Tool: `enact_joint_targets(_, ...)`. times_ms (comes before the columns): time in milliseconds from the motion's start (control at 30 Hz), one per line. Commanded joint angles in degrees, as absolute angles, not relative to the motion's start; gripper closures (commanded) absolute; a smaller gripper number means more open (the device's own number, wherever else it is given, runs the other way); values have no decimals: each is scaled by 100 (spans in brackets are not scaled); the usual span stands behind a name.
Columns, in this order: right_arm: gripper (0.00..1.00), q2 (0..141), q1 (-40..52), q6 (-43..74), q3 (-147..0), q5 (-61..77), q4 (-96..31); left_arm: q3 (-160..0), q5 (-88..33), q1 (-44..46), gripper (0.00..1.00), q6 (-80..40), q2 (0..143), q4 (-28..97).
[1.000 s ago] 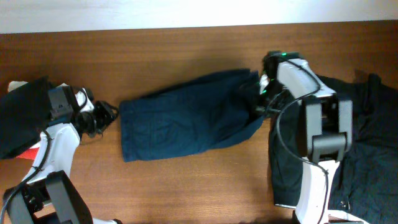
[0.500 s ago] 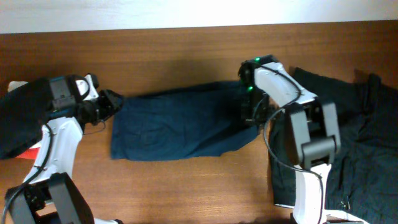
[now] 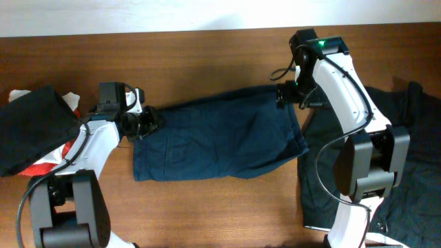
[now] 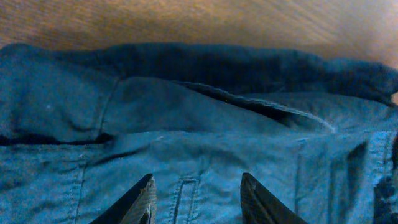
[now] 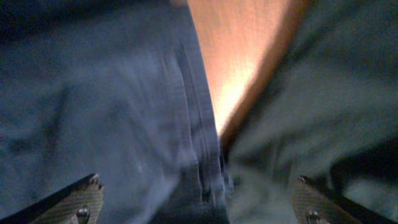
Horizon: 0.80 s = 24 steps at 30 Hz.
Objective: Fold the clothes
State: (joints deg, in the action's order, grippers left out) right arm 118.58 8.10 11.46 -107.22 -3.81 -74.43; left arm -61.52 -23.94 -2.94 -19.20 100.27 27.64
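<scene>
Now, overhead: navy shorts (image 3: 220, 138) spread between left gripper (image 3: 142, 122) and right gripper (image 3: 284, 96); dark clothes beyond both.
Left wrist: fingers (image 4: 142, 200) parted, holding nothing, waistband just beneath.
Right wrist: fingers (image 5: 84, 200) wide apart, empty; shorts' edge between them, black clothes (image 5: 311, 93) alongside.

Robot lab bench: wooden table (image 3: 207, 207), plain white wall (image 3: 138, 14), two robot arms (image 3: 348, 89), clothes heaps (image 3: 413, 165) at both ends.

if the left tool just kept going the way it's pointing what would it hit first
The navy shorts. The left tool is open and points straight at their cloth, which looks very close, though depth is hard to judge.
</scene>
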Motion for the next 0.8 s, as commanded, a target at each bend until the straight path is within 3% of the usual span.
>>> enact_joint_targets(0,4,11913,709,62,-10674,-217,-6807,-6213,-2248,-303,56,-1811,10154,2773)
enact_joint_targets(200,8,12344,698,-126,-10617,-1,-6053,-6184,-2241,-303,56,-1811,10162,2923)
enact_joint_targets(500,29,12709,698,-106,-10617,429,-5640,-6163,-1957,-224,56,-1809,10538,2921)
enact_joint_targets(567,53,12713,698,-106,-10617,432,-5586,-6163,-1944,-174,56,-1809,10694,2919)
enact_joint_targets(633,90,12713,701,-56,-10617,432,-5559,-6163,-1949,-137,56,-1811,10807,2923)
enact_joint_targets(667,96,12713,698,51,-10617,434,-5566,-6158,-1946,-139,56,-1811,10868,2926)
enact_joint_targets(767,96,12707,698,86,-10746,668,-5634,-6158,-1898,-137,56,-1809,10936,2939)
